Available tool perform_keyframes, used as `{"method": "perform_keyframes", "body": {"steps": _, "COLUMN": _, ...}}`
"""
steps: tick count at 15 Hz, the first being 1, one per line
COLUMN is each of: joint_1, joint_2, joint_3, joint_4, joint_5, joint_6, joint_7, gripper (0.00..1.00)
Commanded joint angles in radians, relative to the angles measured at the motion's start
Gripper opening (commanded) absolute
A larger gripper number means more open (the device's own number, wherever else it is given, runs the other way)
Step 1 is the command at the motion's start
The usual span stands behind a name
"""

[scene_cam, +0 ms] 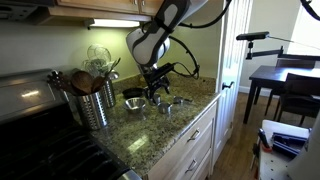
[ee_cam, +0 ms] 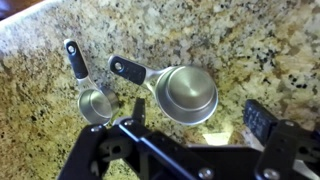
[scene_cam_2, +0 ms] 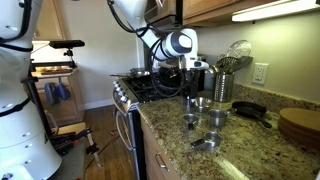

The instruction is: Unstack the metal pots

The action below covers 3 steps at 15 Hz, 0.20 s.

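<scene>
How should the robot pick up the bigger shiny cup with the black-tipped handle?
Probably by the handle of the bigger round shiny steel cup, coming straight down from above. The handle is long and narrow and sticks out sideways from the rim, so the open gripper could close across its thin width. The bowl is wider.

My wrist camera looks straight down past my gripper (ee_cam: 190,128), very close to the granite counter (ee_cam: 200,30). Both exterior views stand farther off, at opposite ends of this counter (scene_cam: 150,132) (scene_cam_2: 252,150), facing my gripper; they share it.
</scene>
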Motion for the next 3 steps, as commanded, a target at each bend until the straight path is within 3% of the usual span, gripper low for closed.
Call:
{"method": "perform_keyframes", "body": {"steps": 1, "joint_1": 0.004, "joint_2": -0.005, "joint_3": -0.008, "joint_4": -0.001, "joint_5": 0.008, "joint_6": 0.002, "joint_7": -0.01, "gripper": 1.0}}
{"method": "perform_keyframes", "body": {"steps": 3, "joint_1": 0.001, "joint_2": -0.012, "joint_3": -0.006, "joint_4": -0.005, "joint_5": 0.008, "joint_6": 0.004, "joint_7": -0.014, "gripper": 1.0}}
